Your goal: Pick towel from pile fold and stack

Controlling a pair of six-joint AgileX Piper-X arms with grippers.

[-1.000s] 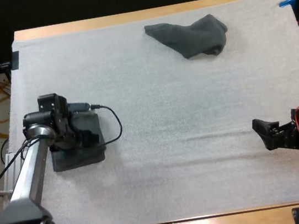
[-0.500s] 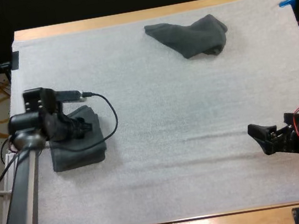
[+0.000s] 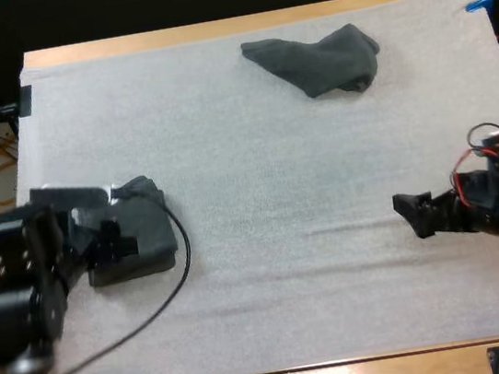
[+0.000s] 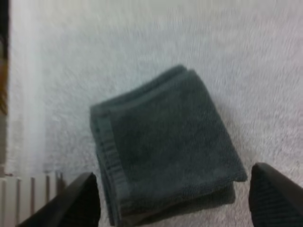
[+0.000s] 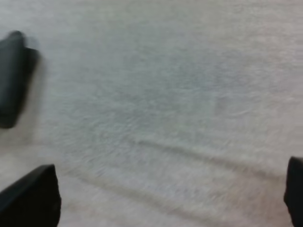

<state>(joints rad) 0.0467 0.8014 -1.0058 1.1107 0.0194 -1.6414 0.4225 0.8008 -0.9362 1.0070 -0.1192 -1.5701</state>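
A folded dark grey-green towel stack [image 3: 141, 230] [image 4: 165, 146] lies at the mat's left side. My left gripper [image 3: 109, 242] [image 4: 175, 201] hovers above it, raised, its fingers open wide and clear of the cloth on both sides. A crumpled towel [image 3: 317, 60] rests at the far middle of the mat. My right gripper [image 3: 411, 214] [image 5: 165, 198] is high over bare mat at the right, open with nothing between its fingers. In the right wrist view the folded stack [image 5: 13, 78] appears far off, across the mat.
The white mat [image 3: 265, 166] covers most of the wooden table [image 3: 209, 31]. The broad middle between the two towels is bare mat. Loose cables lie on the floor beyond the table's left edge.
My left arm has pulled back and up from the folded stack toward the near left. My right gripper has slid leftward over the mat. Both towels stay put.
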